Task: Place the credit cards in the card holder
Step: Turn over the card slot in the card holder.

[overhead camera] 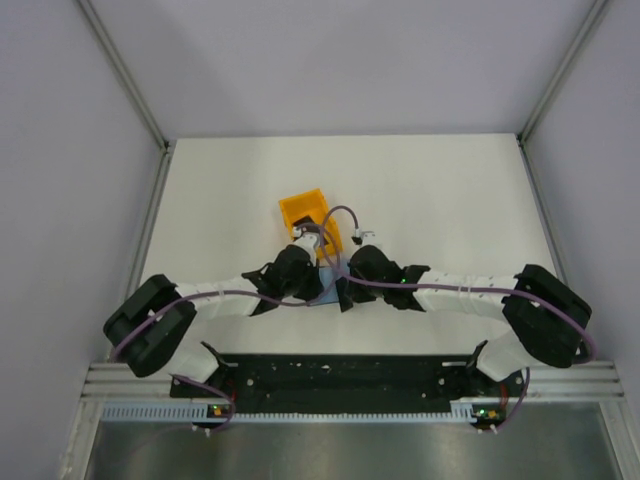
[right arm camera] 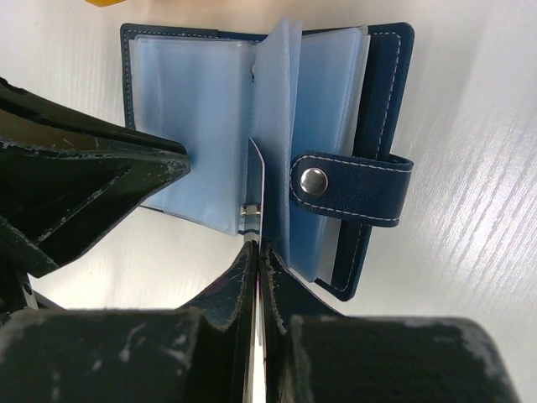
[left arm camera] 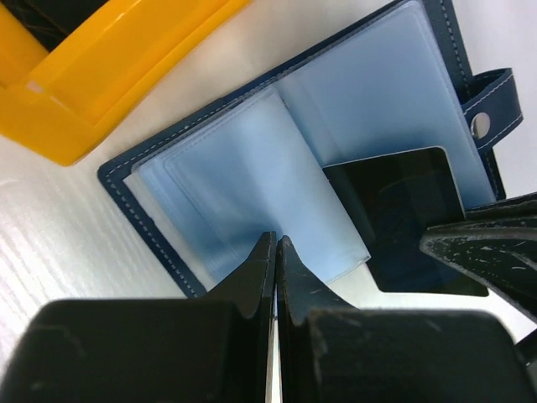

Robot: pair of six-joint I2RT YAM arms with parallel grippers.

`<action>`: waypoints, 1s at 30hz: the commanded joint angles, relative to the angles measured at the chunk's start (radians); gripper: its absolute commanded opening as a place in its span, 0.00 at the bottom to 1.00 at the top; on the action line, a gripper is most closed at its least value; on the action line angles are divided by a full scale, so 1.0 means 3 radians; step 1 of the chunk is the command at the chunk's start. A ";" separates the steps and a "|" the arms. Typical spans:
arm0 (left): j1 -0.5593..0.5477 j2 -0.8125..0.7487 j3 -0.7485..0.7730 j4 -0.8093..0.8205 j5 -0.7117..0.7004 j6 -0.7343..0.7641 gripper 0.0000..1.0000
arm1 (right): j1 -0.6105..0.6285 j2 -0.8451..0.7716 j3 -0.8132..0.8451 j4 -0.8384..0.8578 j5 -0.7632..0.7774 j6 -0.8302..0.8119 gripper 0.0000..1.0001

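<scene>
Navy card holder (left arm camera: 403,75) lay open by an orange bin (left arm camera: 101,75), the left gripper (left arm camera: 276,250) pressed together at its sleeves (left arm camera: 243,185), the right gripper (right arm camera: 257,252) clamped on a black credit card (left arm camera: 394,210).

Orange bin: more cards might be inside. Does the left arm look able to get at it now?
Probably yes: the orange bin sits just beyond the card holder, nothing between. But the left tool is shut against the holder's sleeves and must leave them first.

Seen from above, the card holder (overhead camera: 325,297) is partly hidden.
</scene>
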 commanded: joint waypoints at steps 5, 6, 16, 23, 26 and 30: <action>-0.0013 0.0261 0.0107 0.0216 0.0246 -0.0052 0.00 | 0.0041 0.0153 0.0033 -0.0110 0.0028 -0.0012 0.00; -0.0013 0.0291 0.0112 0.0237 0.0261 -0.0062 0.00 | 0.0041 0.0153 0.0033 -0.0110 0.0028 -0.0017 0.00; -0.0013 0.0420 0.0133 0.0329 0.0312 -0.0073 0.00 | 0.0046 -0.0326 -0.0110 -0.0135 0.0242 0.0049 0.00; -0.0013 0.0430 0.0138 0.0329 0.0307 -0.0067 0.00 | 0.0041 -0.0838 -0.0228 -0.0120 0.0355 0.0044 0.00; -0.0013 0.0435 0.0138 0.0339 0.0307 -0.0062 0.00 | 0.0041 -0.0808 -0.0182 -0.0084 0.0253 -0.0022 0.00; -0.0013 0.0430 0.0138 0.0344 0.0307 -0.0062 0.00 | 0.0041 -0.0599 -0.0085 0.0023 0.0095 -0.0068 0.00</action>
